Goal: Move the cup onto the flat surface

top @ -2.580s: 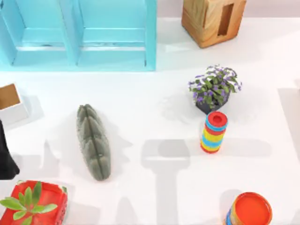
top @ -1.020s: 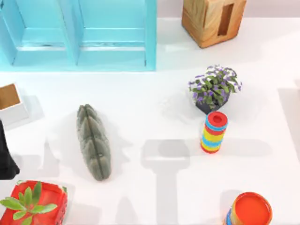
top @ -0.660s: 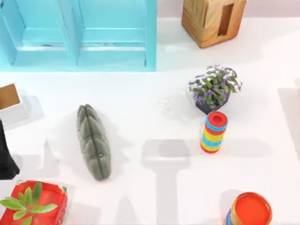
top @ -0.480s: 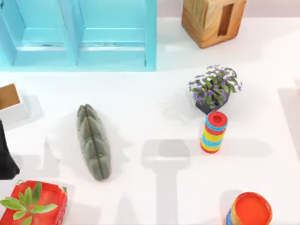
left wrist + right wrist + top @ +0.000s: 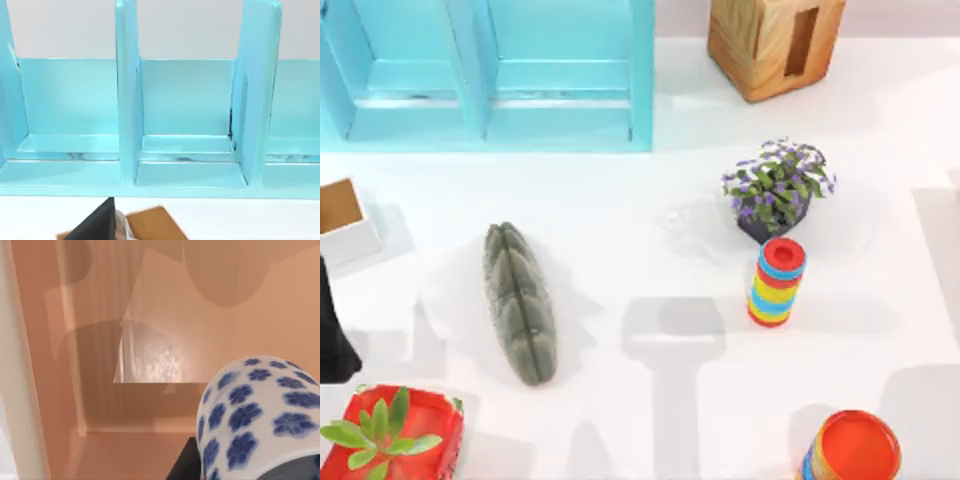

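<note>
reads as the carry stage, with the set-down not yet done. going by the right wrist view: the cup [image 5: 260, 415] close up, pale with dark blue flower spots, backed by tan wood-toned walls [image 5: 150, 340], so probably not resting on the tabletop [image 5: 620, 420] yet. beside its lower edge, a dark part [image 5: 184, 460], likely belonging to the right hand; cannot tell whether that hand is clamped on the cup or merely next to it. from the top view, only a faint glassy outline [image 5: 695, 228] just left of the flower pot [image 5: 778, 185]; cannot say whether that is the cup. left hand [image 5: 332, 335] parked at the tabletop's left edge, facing the turquoise cabinet [image 5: 190, 125]; cannot tell its state either.

next, by judgement: bring the cup clear of the wood-toned walls, keep it upright, pick a bare patch of tabletop well apart from the flower pot, lower until the base touches, and only then let go and back away without nudging it.
</note>
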### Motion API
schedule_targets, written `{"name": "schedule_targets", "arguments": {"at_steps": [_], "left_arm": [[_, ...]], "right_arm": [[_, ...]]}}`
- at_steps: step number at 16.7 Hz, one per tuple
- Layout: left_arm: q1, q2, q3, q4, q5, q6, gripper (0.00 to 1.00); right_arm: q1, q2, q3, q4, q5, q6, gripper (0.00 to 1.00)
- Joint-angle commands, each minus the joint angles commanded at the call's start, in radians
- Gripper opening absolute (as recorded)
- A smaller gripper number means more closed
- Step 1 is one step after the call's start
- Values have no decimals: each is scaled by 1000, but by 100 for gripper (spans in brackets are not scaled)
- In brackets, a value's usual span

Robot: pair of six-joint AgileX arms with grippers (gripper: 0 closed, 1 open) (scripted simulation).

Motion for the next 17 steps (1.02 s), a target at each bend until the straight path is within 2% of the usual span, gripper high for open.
{"name": "schedule_targets", "arguments": {"at_steps": [4, 12, 17], "left_arm": [[0, 0, 0, 0, 0, 0, 100], [0, 0, 0, 0, 0, 0, 100], [0, 0, 0, 0, 0, 0, 100]], "right_arm": [[131, -104, 50, -145, 0, 130, 0], [170, -92, 70, -156, 0, 174, 0], [393, 30, 209, -170, 3, 404, 0]]}}
